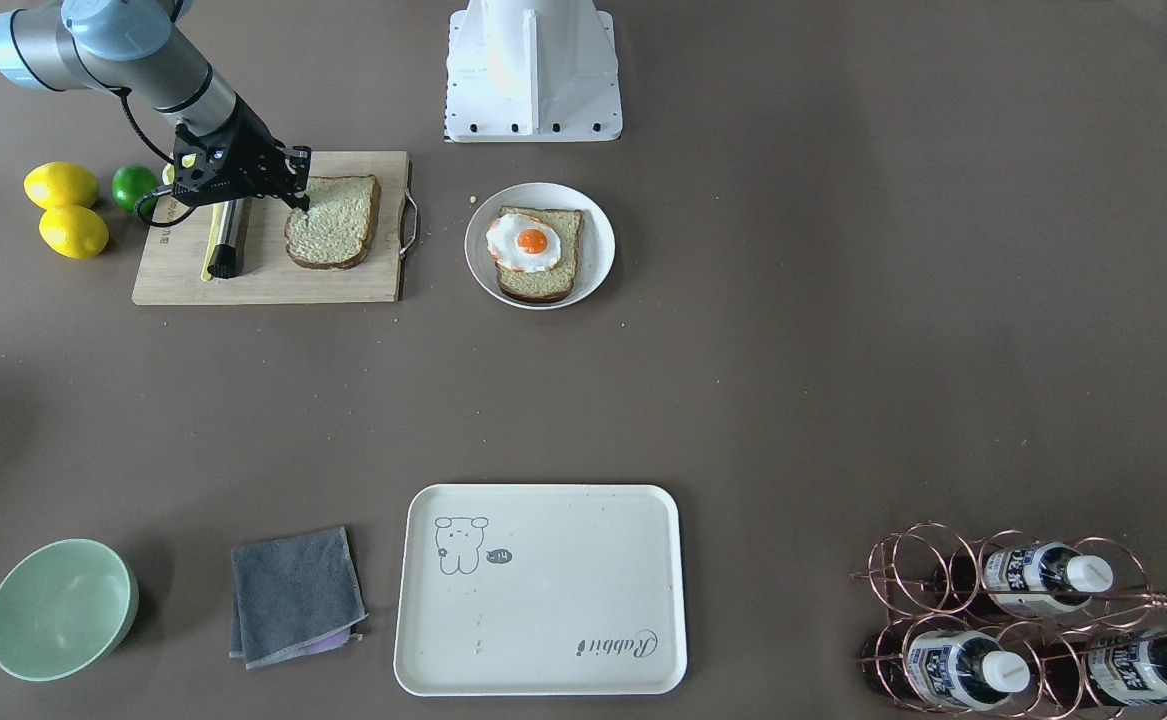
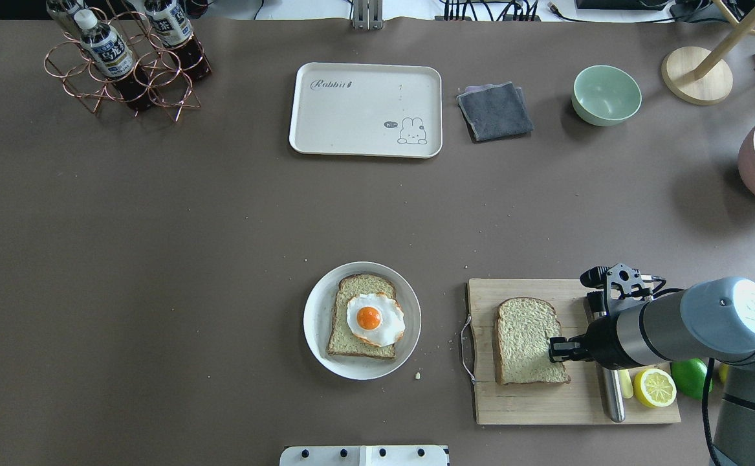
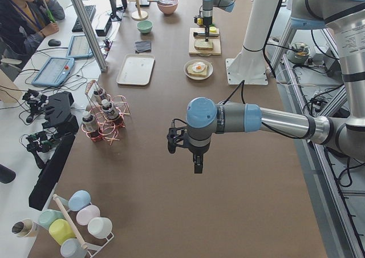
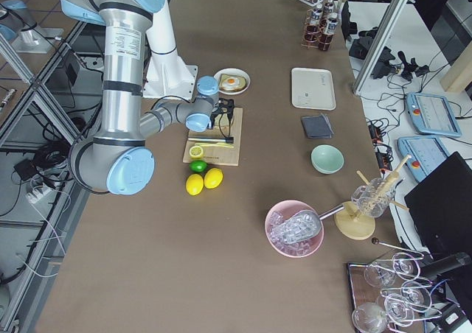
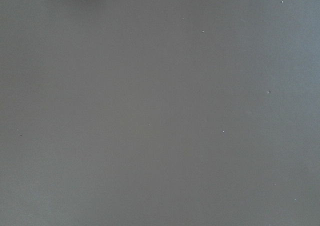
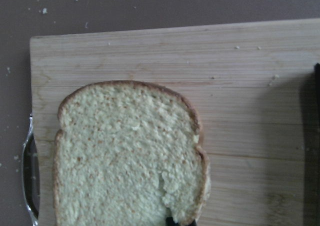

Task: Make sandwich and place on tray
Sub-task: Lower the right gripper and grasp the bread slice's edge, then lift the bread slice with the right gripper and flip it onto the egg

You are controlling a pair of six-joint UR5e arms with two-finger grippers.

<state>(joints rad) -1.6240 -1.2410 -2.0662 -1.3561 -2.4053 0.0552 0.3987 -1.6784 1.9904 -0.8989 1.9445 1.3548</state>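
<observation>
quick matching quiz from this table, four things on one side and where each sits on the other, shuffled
Things:
1 fried egg
2 plain bread slice
3 grey cloth
4 cut lemon half

Places:
a between the tray and the green bowl
b atop the plated slice on the white plate
c middle of the cutting board
d board's edge, beside the lime

Pairs: 1-b, 2-c, 3-a, 4-d

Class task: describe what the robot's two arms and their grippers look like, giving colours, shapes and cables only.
Both the right arm and the left arm are silver-grey round tubes joined by rounded housings with light blue caps. The right gripper and the left gripper are black, angular and narrow-fingered. Thin black cables loop beside each wrist.
</observation>
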